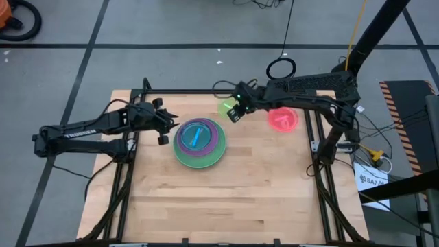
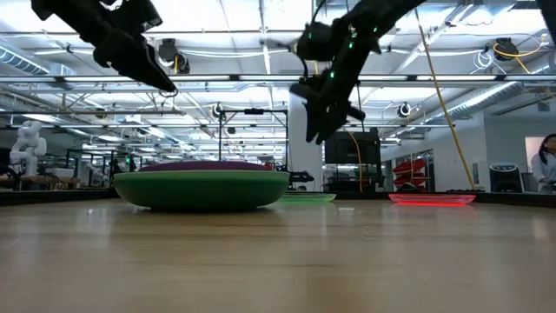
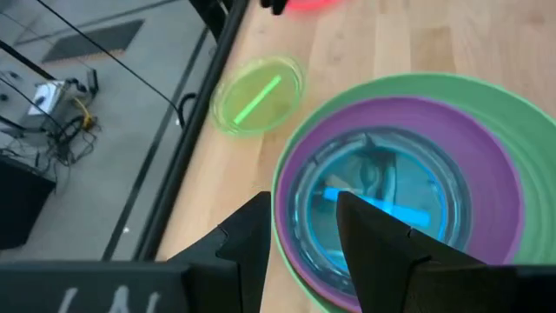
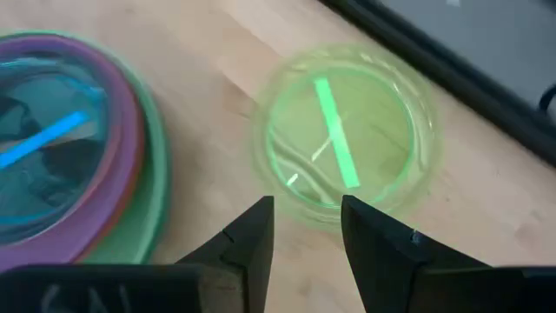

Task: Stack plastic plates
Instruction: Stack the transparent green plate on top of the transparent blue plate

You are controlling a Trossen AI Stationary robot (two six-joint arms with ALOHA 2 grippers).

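Note:
A stack of plates (image 1: 199,143) rests on the table: a large green plate at the bottom, a purple one above it and a translucent blue one on top. A brown-orange rim (image 4: 132,183) shows under the purple plate. A small lime plate (image 4: 343,130) lies flat beyond the stack, and a pink plate (image 1: 282,119) lies to its right. My left gripper (image 3: 300,228) is open and hovers over the stack's left rim. My right gripper (image 4: 308,217) is open and hangs above the lime plate's near edge, clear of the table in the low view (image 2: 321,122).
The table's far edge with its dark frame rail (image 3: 187,113) runs just behind the lime plate. Bare wood (image 1: 226,199) spreads over the near half of the table. The room with racks and lights shows behind it in the low view.

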